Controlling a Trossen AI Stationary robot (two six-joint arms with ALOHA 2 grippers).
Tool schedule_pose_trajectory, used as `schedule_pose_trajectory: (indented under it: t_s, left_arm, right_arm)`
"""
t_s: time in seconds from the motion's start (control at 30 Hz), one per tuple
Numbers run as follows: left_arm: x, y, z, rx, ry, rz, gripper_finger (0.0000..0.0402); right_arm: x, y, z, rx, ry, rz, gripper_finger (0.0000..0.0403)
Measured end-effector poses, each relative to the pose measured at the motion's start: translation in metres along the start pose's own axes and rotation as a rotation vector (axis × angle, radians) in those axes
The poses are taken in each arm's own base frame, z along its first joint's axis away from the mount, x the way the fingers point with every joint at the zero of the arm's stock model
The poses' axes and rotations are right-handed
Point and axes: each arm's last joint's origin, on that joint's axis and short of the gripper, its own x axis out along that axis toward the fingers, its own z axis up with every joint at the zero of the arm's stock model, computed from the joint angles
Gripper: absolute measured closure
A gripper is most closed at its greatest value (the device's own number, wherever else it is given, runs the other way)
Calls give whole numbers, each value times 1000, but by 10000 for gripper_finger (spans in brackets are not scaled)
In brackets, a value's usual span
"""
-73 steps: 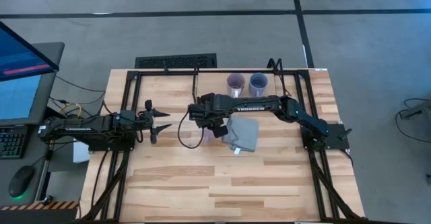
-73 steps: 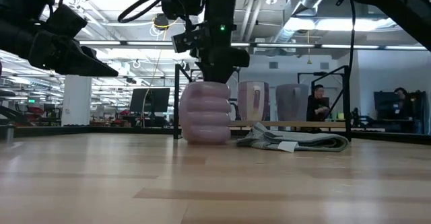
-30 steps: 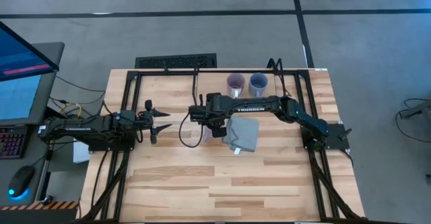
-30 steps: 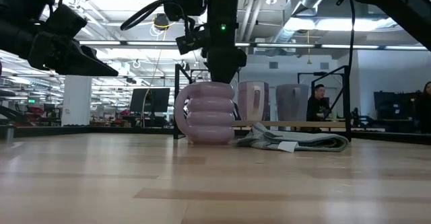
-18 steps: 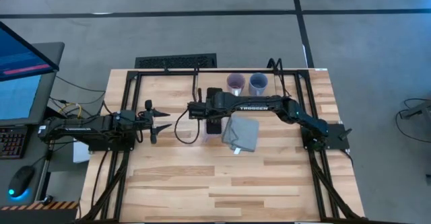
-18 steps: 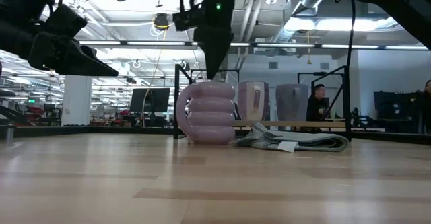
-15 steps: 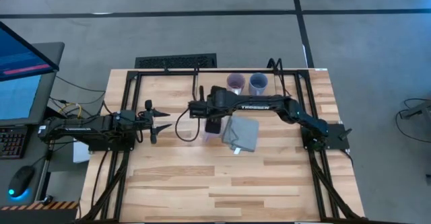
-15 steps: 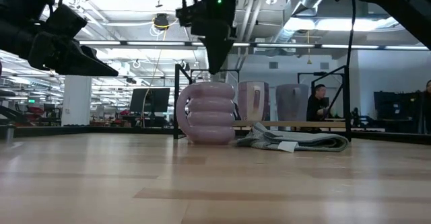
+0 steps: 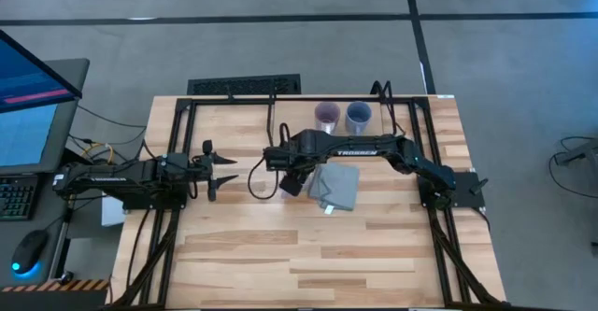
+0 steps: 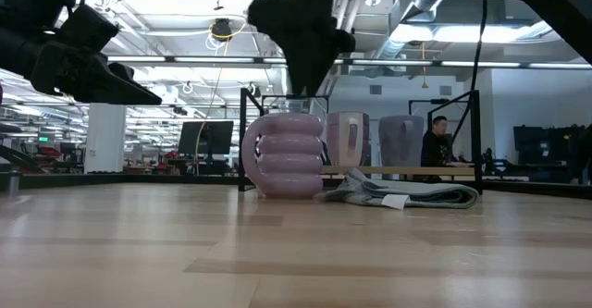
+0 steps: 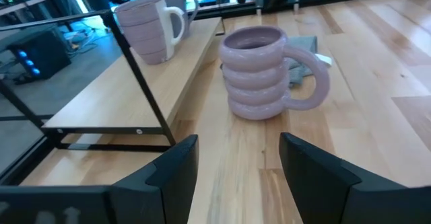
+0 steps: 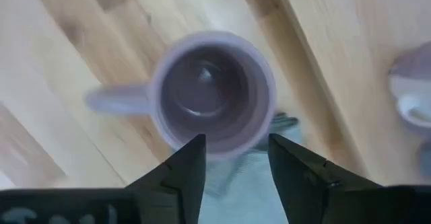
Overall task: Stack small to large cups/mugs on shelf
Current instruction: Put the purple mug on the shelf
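The pale lavender ribbed mug (image 10: 282, 155) stands upright on its base on the table, near the middle; it also shows in the left wrist view (image 11: 259, 72). My right gripper (image 12: 236, 163) is open and empty, straight above the mug's mouth (image 12: 212, 89) and clear of it, fingers pointing down (image 10: 305, 72). My left gripper (image 11: 239, 170) is open and empty at the table's left (image 9: 224, 173), level, pointing at the mug. The deeper purple mug (image 9: 327, 117) and the blue-grey mug (image 9: 359, 115) stand upright side by side at the far edge, between the black rack's legs (image 10: 242, 132).
A grey folded cloth (image 9: 334, 185) lies on the table right beside the lavender mug, on its right (image 10: 407, 194). The black arm frames run along the table's left and right sides. People sit in the room behind the table (image 10: 435, 141).
My right gripper has turned and gone up and a little sideways from the lavender mug's rim and now hangs clear above it. The mug has stayed upright on the table in the same place.
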Motion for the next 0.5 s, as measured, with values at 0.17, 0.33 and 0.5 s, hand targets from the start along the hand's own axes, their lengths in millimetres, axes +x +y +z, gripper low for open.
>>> schedule_pose_trajectory:
  t_s: [0.17, 0.33, 0.5]
  left_arm:
    - [0, 0, 0, 16, 0, -8, 203]
    - [0, -1, 0, -12, 0, -34, 203]
    - [0, -2, 0, -13, -3, -59, 203]
  right_arm:
    - [0, -1, 2, 249, -18, 2, 222]
    - [0, -3, -4, 380, 30, -38, 223]
    - [-1, 2, -6, 381, -2, -69, 228]
